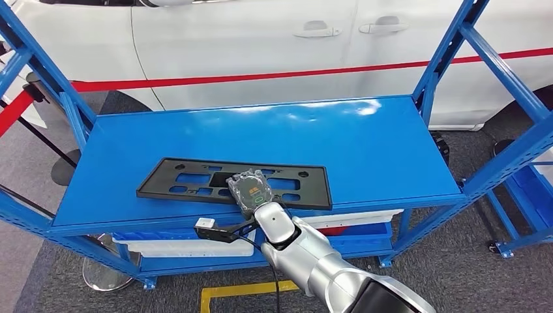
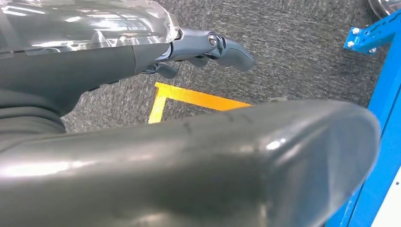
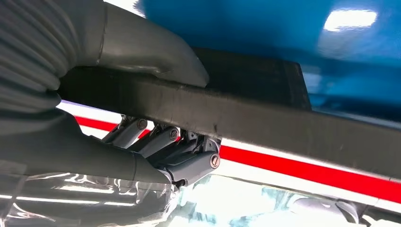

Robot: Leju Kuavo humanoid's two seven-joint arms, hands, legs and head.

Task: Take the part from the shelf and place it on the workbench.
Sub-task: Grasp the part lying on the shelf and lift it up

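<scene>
Right robot hand (image 1: 251, 193) grips the near edge of the black plastic frame (image 1: 195, 180), thumb beneath and fingers (image 3: 179, 151) curled on top. It is held above the blue shelf (image 1: 365, 150). Left robot hand (image 2: 208, 47) hangs over grey carpet (image 2: 293, 56), fingers loosely spread, holding nothing.

The part (image 1: 235, 182) looks like matt black plastic, its edge slightly rough between the right hand's (image 1: 251, 191) thumb and fingers (image 3: 189, 163). Beyond the fingertips, the shelf (image 1: 365, 143) is glossy blue painted metal.
</scene>
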